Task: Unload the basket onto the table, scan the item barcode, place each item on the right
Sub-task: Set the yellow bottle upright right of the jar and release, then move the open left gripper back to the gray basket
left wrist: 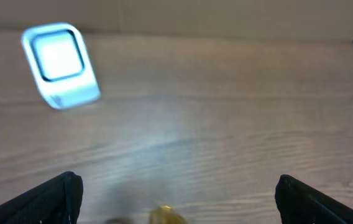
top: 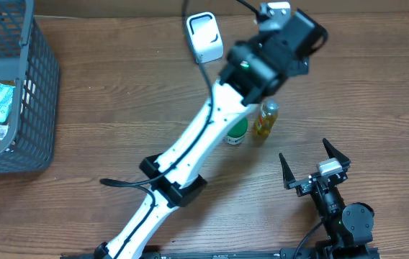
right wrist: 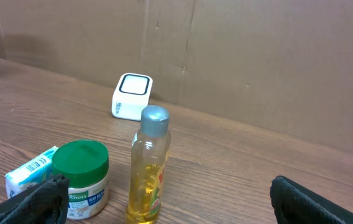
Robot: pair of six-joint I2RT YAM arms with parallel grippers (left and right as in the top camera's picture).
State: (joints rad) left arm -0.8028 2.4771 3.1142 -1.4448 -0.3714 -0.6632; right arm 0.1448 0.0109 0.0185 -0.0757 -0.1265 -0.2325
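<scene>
Hovering wide open and empty, the left gripper sits up behind the upright bottle, no nearer it than the right gripper, also spread wide.

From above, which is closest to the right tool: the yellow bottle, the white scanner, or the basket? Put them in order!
1. Yellow bottle, just left of the right tool.
2. White scanner, at the back.
3. Basket, far left.

Overhead looks down; both low wrist views face the scanner
</scene>
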